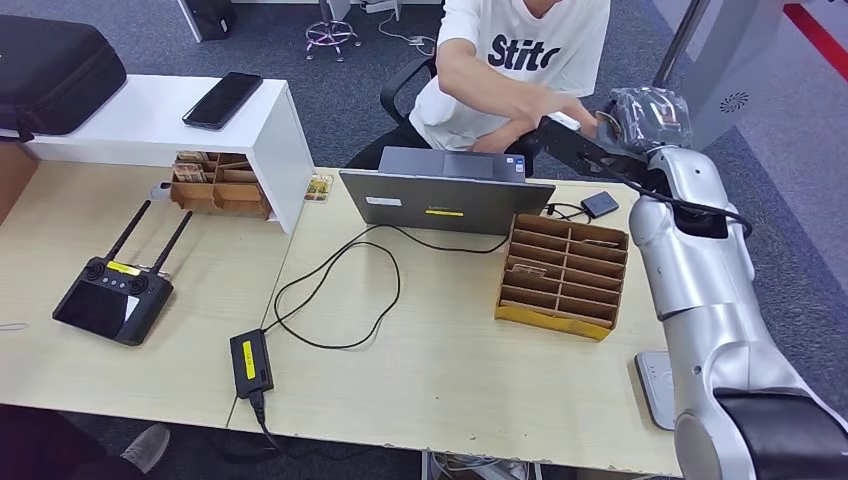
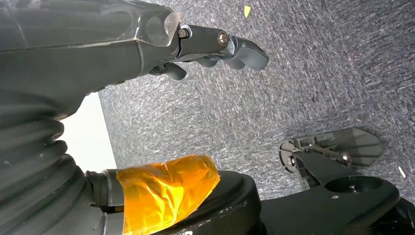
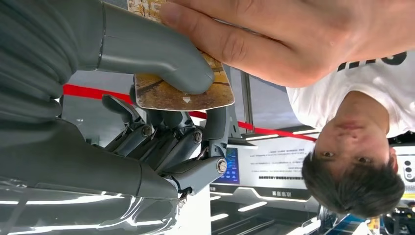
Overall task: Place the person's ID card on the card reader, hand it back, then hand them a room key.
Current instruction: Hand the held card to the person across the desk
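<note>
My right hand (image 1: 572, 138) is raised past the laptop toward a seated person (image 1: 520, 50). Its thumb (image 3: 147, 49) presses a brown patterned card (image 3: 183, 95) against the fingers (image 3: 171, 139). The person's hand (image 3: 293, 39) grips the same card at its other end, and their hand (image 1: 562, 108) meets mine in the head view. I cannot tell whether this card is the ID or a room key. A small dark card reader (image 1: 599, 204) lies on the table behind the cardboard card tray (image 1: 562, 273). Down by the floor, my left hand (image 2: 215, 46) hangs holding nothing.
A grey laptop (image 1: 445, 200) stands at the table's far edge, its cable looping to a power brick (image 1: 250, 362). A remote controller (image 1: 112, 298) lies at left. A white shelf (image 1: 160, 120) carries a phone (image 1: 222, 99), with a card box (image 1: 215, 185) beneath.
</note>
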{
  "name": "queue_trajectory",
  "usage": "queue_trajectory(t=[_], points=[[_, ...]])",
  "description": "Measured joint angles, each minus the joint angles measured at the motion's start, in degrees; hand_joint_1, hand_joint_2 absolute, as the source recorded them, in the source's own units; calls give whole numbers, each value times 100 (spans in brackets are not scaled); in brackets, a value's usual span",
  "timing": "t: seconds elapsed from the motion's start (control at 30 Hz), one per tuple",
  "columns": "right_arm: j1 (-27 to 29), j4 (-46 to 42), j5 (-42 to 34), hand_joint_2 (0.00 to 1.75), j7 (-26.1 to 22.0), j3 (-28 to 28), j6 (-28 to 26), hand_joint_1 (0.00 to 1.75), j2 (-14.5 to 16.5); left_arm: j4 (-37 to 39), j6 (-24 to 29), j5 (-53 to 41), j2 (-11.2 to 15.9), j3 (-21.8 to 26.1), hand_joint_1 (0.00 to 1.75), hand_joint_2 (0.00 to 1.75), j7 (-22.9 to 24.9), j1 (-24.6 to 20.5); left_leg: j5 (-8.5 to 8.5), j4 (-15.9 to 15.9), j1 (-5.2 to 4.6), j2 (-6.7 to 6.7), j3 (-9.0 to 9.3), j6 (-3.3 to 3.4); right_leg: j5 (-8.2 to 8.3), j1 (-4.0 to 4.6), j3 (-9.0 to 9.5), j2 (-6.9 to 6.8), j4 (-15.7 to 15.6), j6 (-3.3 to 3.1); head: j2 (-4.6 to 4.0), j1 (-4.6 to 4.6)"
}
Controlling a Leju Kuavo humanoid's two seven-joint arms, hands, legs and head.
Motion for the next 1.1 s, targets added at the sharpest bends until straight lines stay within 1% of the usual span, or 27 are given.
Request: queue_trajectory(t=[0.03,0.07,0.1,0.13,0.5,0.63,0.77,0.97,1.03,1.1], points=[[7,13,2,175,-12,-8,-4,60,11,0,-1,-2,0,0,0,175,-15,1,0,0,0,0,0,0,0,0,0,0,0,0,0,0],[13,22,-6,175,-25,-22,-9,27,21,0,-1,-3,0,0,0,175,-34,3,0,0,0,0,0,0,0,0,0,0,0,0,0,0],[16,27,-19,175,-39,-43,-14,9,31,0,-1,-3,-1,0,0,175,-55,5,0,0,0,0,0,0,0,0,0,0,0,0,0,0],[18,30,-35,175,-55,-71,-16,0,43,0,-2,-3,-1,0,0,175,-73,6,0,0,0,0,0,0,0,0,0,1,0,0,0,0],[49,-59,-89,175,-176,-218,5,0,190,0,-7,10,-2,-2,0,175,-107,12,0,0,0,0,0,0,0,0,0,0,0,0,0,1],[173,-340,-271,175,-418,-250,-26,0,223,0,-5,83,-3,-2,0,175,-104,17,0,0,0,-1,0,0,0,0,0,0,0,0,0,0],[568,-1057,-607,175,-713,-266,-29,0,249,0,-2,188,-9,-2,0,175,-104,24,0,0,0,-4,-1,0,-1,0,0,-3,0,0,0,0],[1197,-2135,-909,175,-965,-252,-59,0,256,0,6,318,-20,-1,0,175,-96,31,-1,0,0,-6,-1,0,-2,0,-1,-5,-2,1,0,0],[1570,-2697,-1007,175,-1093,-205,-175,0,242,0,21,409,-35,-1,0,175,-90,35,-1,0,0,-12,0,0,-3,0,-1,-12,-2,0,0,-1],[2087,-3395,-1141,175,-1202,-131,-331,0,203,2,52,519,-51,0,0,175,-91,42,-2,0,0,-19,-1,1,-6,-1,0,-18,-3,0,0,-1]])
